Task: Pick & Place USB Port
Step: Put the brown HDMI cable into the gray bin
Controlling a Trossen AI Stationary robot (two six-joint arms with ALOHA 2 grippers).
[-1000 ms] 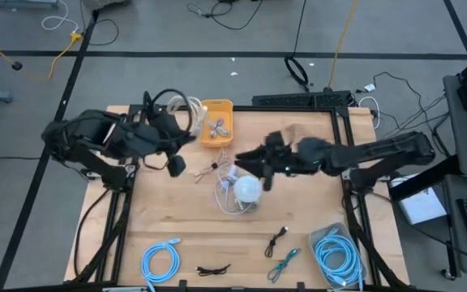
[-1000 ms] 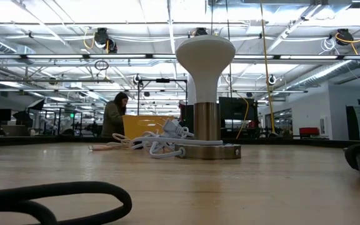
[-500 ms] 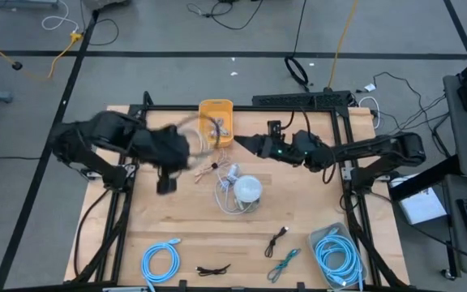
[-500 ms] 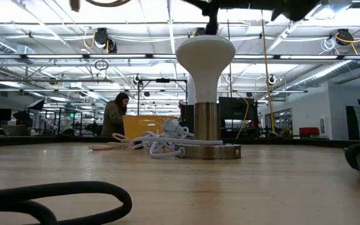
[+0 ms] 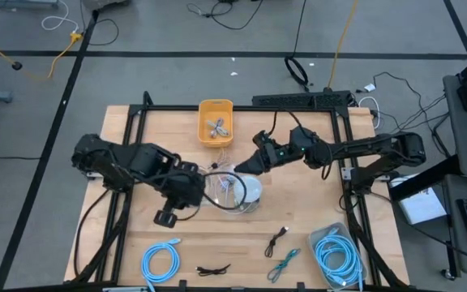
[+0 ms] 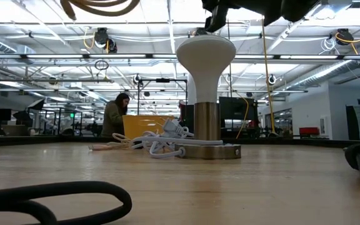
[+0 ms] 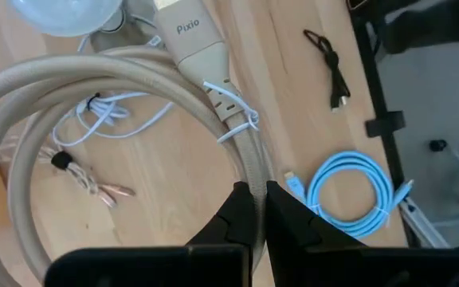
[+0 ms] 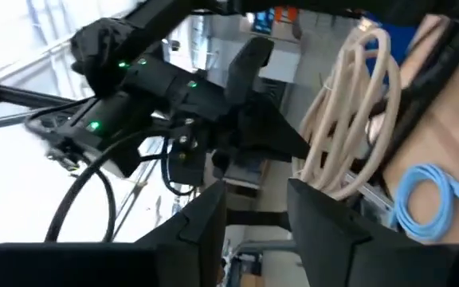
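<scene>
Beige coiled power cable with Pixio plug (image 7: 183, 48) hangs pinched in left gripper (image 7: 252, 209), lifted over mid-table, plug end just beside white mushroom-shaped lamp (image 5: 248, 189). Thin white cord (image 7: 106, 112) lies under the coil. Right gripper (image 5: 259, 144), fingers parted and empty, hovers between lamp and yellow bin (image 5: 216, 122)

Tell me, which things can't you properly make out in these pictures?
- Yellow bin: the small items inside are too tiny in the high view to name.
- Lamp: partly covered in the high view by the left arm's own black cable loop.
- Both arms: cut off by the top edge in the low view.
- Person: far off and too small in the low view.
</scene>
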